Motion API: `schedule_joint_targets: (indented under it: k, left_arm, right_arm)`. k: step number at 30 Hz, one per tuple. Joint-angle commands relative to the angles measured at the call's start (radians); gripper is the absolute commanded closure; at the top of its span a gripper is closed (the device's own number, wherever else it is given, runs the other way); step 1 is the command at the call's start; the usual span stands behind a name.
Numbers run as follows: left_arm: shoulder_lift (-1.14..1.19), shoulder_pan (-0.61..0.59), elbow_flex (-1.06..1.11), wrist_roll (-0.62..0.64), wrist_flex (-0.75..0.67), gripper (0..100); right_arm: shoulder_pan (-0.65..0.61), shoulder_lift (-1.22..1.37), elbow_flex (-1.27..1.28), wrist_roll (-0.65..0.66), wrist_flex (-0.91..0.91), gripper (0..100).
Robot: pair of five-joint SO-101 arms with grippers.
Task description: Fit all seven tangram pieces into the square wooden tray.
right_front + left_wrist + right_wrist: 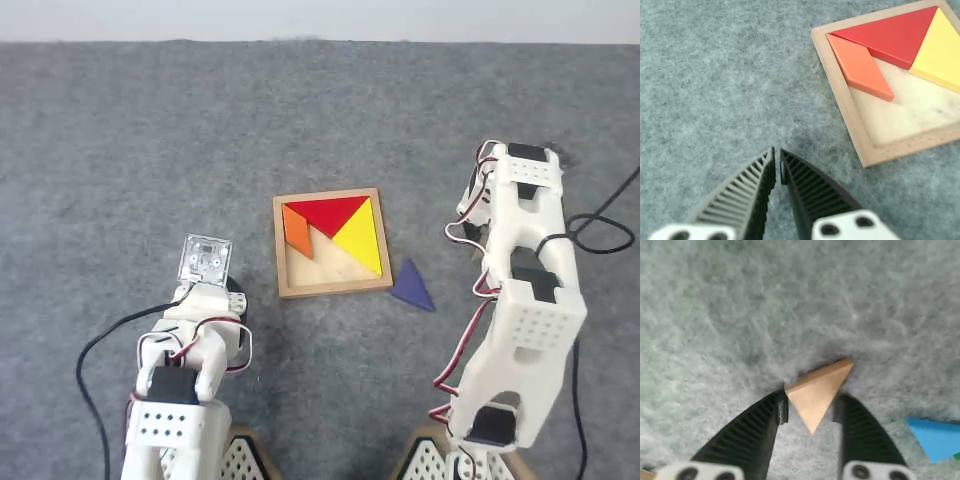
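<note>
The square wooden tray lies mid-table and holds an orange parallelogram, a red triangle and a yellow triangle; bare wood shows in its near half. A purple triangle rests on the carpet just right of the tray. In the right wrist view my right gripper is shut on a tan triangle that lies on the carpet, one finger on each side. My left gripper is shut and holds nothing, just off the tray's near left corner.
A blue piece lies on the carpet close to the right gripper. The right arm stands over the table's right side, the left arm at the front left. Grey carpet covers the whole table.
</note>
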Motion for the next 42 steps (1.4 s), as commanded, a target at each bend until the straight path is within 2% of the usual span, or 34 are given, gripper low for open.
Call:
schedule_joint_targets:
  k: [1,5,12,17,23,28,36,42]
  left_arm:
    - [-0.012,-0.005,-0.008,0.006,0.002,98]
    - [-0.012,-0.005,-0.008,0.006,0.002,98]
    - [-0.012,-0.005,-0.008,0.006,0.002,98]
    - [-0.012,-0.005,-0.008,0.006,0.002,98]
    - [-0.012,-0.005,-0.008,0.006,0.002,98]
    - [-0.012,-0.005,-0.008,0.006,0.002,98]
    - [-0.012,-0.005,-0.008,0.006,0.002,98]
    - [-0.012,-0.005,-0.008,0.006,0.002,98]
  right_arm:
    - [0.005,-0.004,-0.038,-0.017,-0.030,90.2]
    - [-0.001,-0.008,-0.037,0.017,-0.019,90.5]
    - [-0.070,-0.067,-0.072,0.315,0.074,98.0]
    - [-0.041,-0.113,-0.074,0.178,0.104,95.7]
    - [-0.030,-0.125,-0.080,0.153,0.091,95.0]
    - [-0.012,-0.120,-0.126,0.153,0.064,94.0]
    - [0.005,-0.105,-0.130,0.203,0.051,73.2]
    - [-0.015,-0.005,-0.138,0.284,0.041,72.1]
